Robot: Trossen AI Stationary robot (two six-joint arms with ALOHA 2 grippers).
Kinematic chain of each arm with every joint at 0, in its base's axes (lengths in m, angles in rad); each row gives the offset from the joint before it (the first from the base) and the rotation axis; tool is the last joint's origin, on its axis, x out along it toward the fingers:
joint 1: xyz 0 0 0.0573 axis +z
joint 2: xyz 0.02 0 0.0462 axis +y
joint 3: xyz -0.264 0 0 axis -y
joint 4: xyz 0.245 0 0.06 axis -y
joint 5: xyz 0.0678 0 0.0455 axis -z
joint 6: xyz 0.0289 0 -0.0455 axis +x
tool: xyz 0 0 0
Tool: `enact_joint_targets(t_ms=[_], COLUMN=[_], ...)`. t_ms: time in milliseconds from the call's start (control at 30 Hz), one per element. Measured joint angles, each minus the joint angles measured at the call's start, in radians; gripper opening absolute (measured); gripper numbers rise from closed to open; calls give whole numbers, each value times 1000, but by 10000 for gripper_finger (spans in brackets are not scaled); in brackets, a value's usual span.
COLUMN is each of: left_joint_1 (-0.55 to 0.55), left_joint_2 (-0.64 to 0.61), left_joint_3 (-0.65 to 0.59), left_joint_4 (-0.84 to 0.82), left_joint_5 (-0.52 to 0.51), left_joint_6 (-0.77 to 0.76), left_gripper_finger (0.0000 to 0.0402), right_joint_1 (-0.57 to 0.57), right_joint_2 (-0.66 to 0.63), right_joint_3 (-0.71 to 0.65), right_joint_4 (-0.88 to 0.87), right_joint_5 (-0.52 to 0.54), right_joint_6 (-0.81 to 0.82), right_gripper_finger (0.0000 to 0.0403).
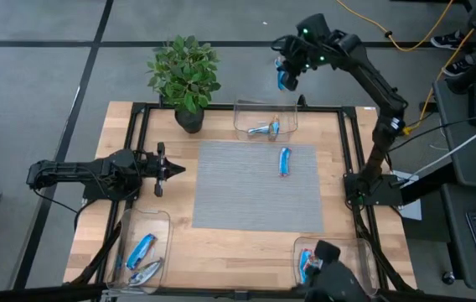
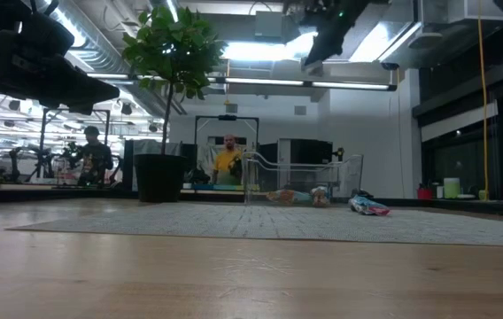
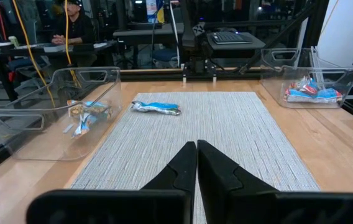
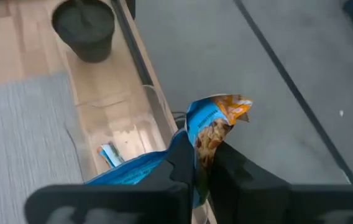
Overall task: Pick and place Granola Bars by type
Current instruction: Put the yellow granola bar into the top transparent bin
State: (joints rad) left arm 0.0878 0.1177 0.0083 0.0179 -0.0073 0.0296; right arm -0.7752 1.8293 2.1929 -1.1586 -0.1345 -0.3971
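Note:
My right gripper is raised high over the far edge of the table, above the clear far bin, and is shut on a blue granola bar with an orange end. The far bin holds blue and silver bars. One blue bar lies flat on the grey mat; it also shows in the left wrist view. My left gripper is shut and empty, level at the mat's left edge, and its fingers point across the mat. My right gripper pinches the blue bar between its two fingers, across the wrapper. The bar's orange-tipped end sticks out past the fingertips, and the rest of the blue wrapper trails off to one side. The bar is lifted clear, high above the far bin.
A potted plant stands at the far left corner. A near-left bin holds blue and silver bars. A near-right bin holds blue and orange bars, partly behind a dark object. People sit in the room beyond the table.

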Motion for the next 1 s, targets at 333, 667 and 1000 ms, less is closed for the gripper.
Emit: enact_joint_targets(t_ms=[333,667,1000], left_joint_1=[0,0,0], left_joint_2=[0,0,0], left_joint_3=[0,0,0], left_joint_4=[0,0,0], left_joint_5=[0,0,0], left_joint_6=[0,0,0], left_gripper_finger=[11,8,10], right_joint_1=[-23,19,72], right_joint_2=[138,259,351], right_joint_3=[-6,-7,-7], right_joint_4=[-79,-96,-104], right_joint_5=[-55,-63,-1], right_joint_6=[17,57,76], right_gripper_finger=[33,42,36])
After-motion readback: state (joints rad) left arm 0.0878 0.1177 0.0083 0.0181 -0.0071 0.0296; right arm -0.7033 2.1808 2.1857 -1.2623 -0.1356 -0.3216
